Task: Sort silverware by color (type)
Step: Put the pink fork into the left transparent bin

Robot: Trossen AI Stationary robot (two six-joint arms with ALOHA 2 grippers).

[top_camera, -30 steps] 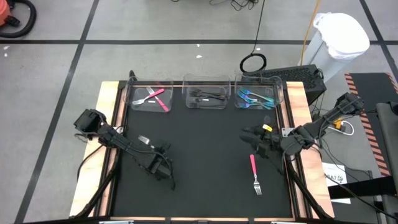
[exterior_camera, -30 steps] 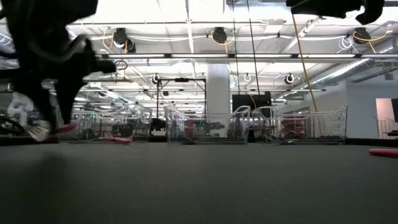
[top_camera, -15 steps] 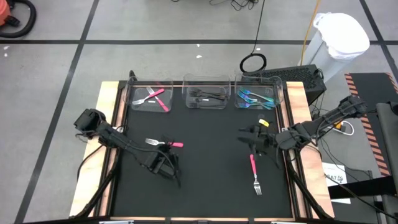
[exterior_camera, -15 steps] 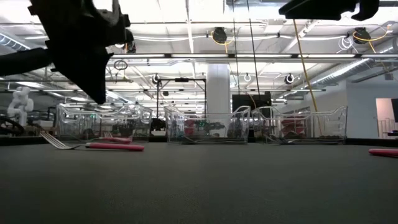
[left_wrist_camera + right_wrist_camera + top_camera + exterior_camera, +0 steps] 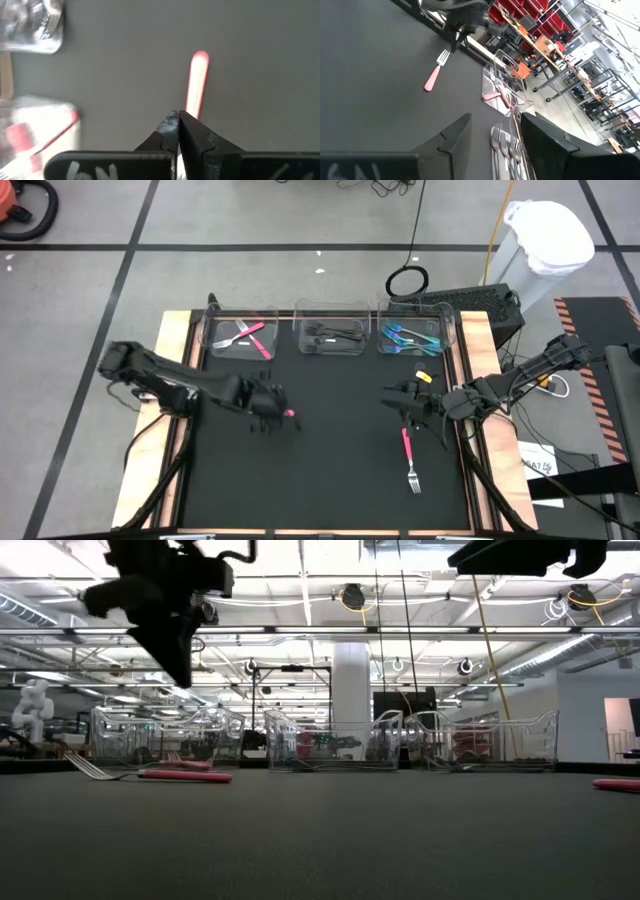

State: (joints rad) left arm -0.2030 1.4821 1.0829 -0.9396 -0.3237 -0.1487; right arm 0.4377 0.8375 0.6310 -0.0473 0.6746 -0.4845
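Left gripper (image 5: 177, 120), pinched empty over a pink fork (image 5: 196, 82); its lettering perhaps "K9".

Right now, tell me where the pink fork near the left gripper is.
The pink fork lies flat on the black mat on the table's left side, beneath the raised, shut left gripper and in front of the leftmost clear bin.

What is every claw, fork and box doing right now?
left claw: shut, empty, up above the mat.
left pink fork: lying flat on the mat, under the left claw.
right claw: open, empty, above the mat.
right pink fork: lying flat on the mat, not held.
left bin: holds pink cutlery.
middle bin: holds black cutlery.
right bin: holds teal cutlery.
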